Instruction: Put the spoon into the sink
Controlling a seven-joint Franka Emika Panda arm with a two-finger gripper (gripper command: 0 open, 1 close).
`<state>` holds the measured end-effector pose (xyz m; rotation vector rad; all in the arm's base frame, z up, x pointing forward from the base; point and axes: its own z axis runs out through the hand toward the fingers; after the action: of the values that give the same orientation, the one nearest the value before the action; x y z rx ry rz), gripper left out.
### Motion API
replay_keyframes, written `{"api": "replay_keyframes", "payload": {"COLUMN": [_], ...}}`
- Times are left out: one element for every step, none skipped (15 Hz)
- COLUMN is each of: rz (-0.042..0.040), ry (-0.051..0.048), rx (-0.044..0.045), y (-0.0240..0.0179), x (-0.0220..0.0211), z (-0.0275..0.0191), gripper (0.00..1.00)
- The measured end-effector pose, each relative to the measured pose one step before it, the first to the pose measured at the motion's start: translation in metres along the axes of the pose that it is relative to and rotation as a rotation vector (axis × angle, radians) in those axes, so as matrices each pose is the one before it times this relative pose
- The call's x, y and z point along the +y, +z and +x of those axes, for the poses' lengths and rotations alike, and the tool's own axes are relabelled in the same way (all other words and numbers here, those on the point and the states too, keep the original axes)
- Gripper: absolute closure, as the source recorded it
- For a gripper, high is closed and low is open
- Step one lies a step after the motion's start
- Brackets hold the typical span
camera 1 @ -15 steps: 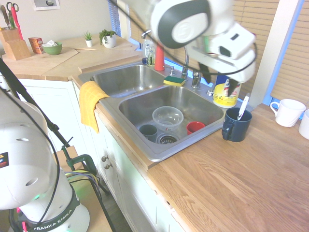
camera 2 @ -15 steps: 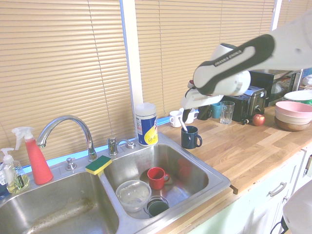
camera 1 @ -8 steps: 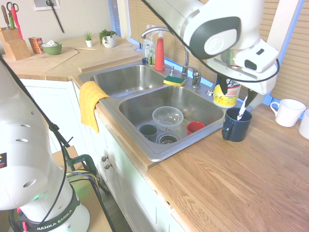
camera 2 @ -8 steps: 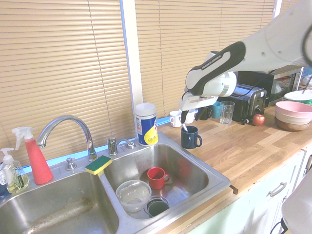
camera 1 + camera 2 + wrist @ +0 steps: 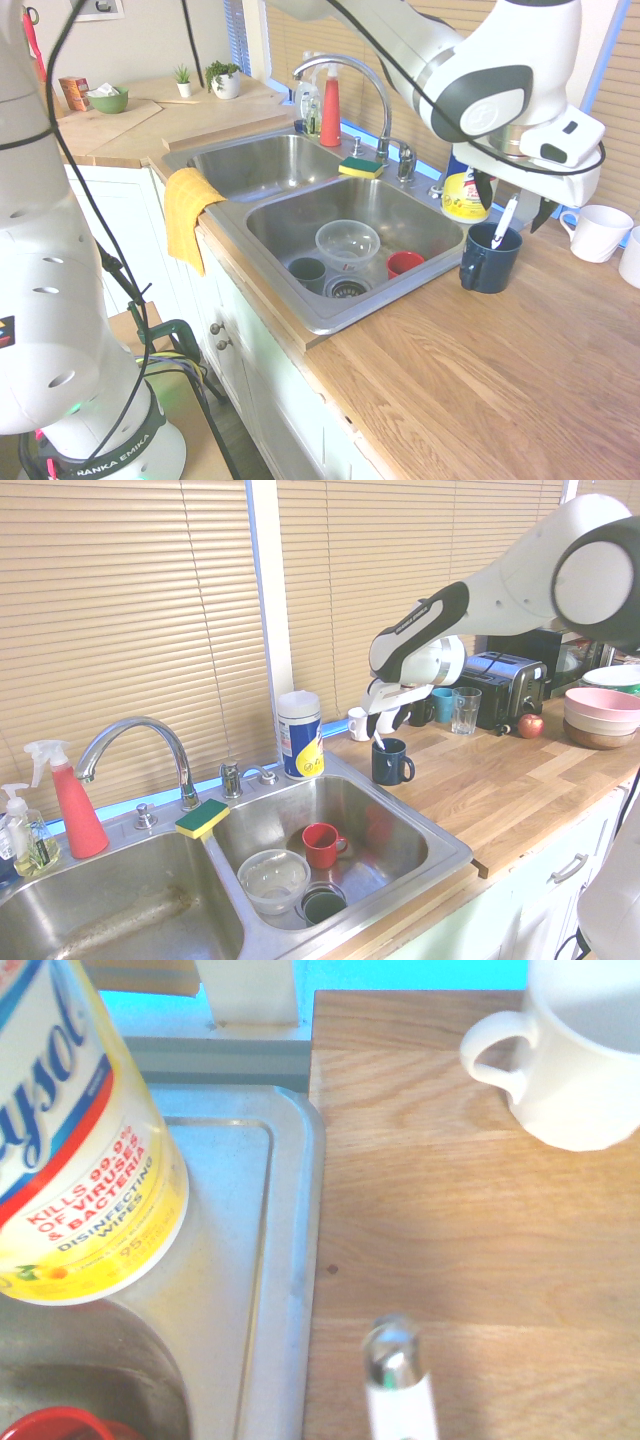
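The gripper (image 5: 512, 203), fingers spread wide and holding nothing, has dropped lower than a second ago and now hangs right above the navy mug (image 5: 489, 257). The spoon (image 5: 503, 221) stands in that mug, unmoved, white handle up and metal bowl down. The mug sits on the wooden counter (image 5: 480, 380) just beside the sink (image 5: 300, 300), near the disinfectant wipes canister (image 5: 463, 194).

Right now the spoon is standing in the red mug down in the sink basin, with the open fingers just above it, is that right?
Not quite: the spoon stands in the dark blue mug on the wooden counter beside the sink, not in the red mug. The first exterior view shows it, with the open fingers just above it.
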<state>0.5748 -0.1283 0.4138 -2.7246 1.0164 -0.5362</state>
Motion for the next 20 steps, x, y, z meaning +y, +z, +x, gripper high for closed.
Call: {"api": "replay_keyframes", "payload": {"rz": [-0.00023, -0.00097, -0.0004, 0.00045, 0.0002, 0.00087, 0.00072, 0.00081, 0.00054, 0.00069, 0.0005, 0.00046, 0.00041, 0.00016, -0.0002, 0.00021, 0.00056, 0.0006, 0.00032, 0.00025], "ry": [-0.01407, -0.00871, -0.00766, -0.00827, -0.00503, -0.00474, -0.00396, -0.00417, -0.00406, -0.00424, -0.00367, -0.00259, -0.00258, -0.00161, -0.00279, -0.00189, -0.00152, -0.00174, -0.00102, -0.00073], "rx": [0.00286, 0.00231, 0.00253, 0.00552, 0.00313, 0.00422, 0.00259, 0.00175, 0.00065, -0.00037, -0.00107, -0.00096, -0.00044, -0.00012, 0.0, -0.00031, -0.00047, -0.00053, -0.00029, -0.00023], "y": [0.00339, 0.00283, 0.00212, 0.00134, 0.001, 0.00026, -0.00006, -0.00013, -0.00003, 0.00026, 0.00045, 0.00036, 0.00013, 0.00008, 0.00008, 0.00011, 0.00012, 0.00014, 0.00008, 0.00006], "x": [0.00011, 0.00036, 0.00003, 0.00018, 0.00004, -0.00013, -0.00021, -0.00042, -0.00039, -0.00106, -0.00104, -0.00105, -0.00117, -0.00068, -0.00086, -0.00081, -0.00088, -0.00101, -0.00058, -0.00044], "z": [0.0008, 0.00009, 0.0, 0.00048, 0.00021, 0.00033, 0.00019, 0.00003, -0.0001, -0.00066, -0.00089, -0.00078, -0.00056, -0.00032, -0.00039, -0.00039, -0.00043, -0.0005, -0.00028, -0.00022], "gripper": [1.0, 1.0, 1.0, 1.0, 1.0, 1.0, 1.0, 1.0, 1.0, 1.0, 1.0, 1.0, 1.0, 1.0, 1.0, 1.0, 1.0, 1.0, 1.0, 1.0]}}
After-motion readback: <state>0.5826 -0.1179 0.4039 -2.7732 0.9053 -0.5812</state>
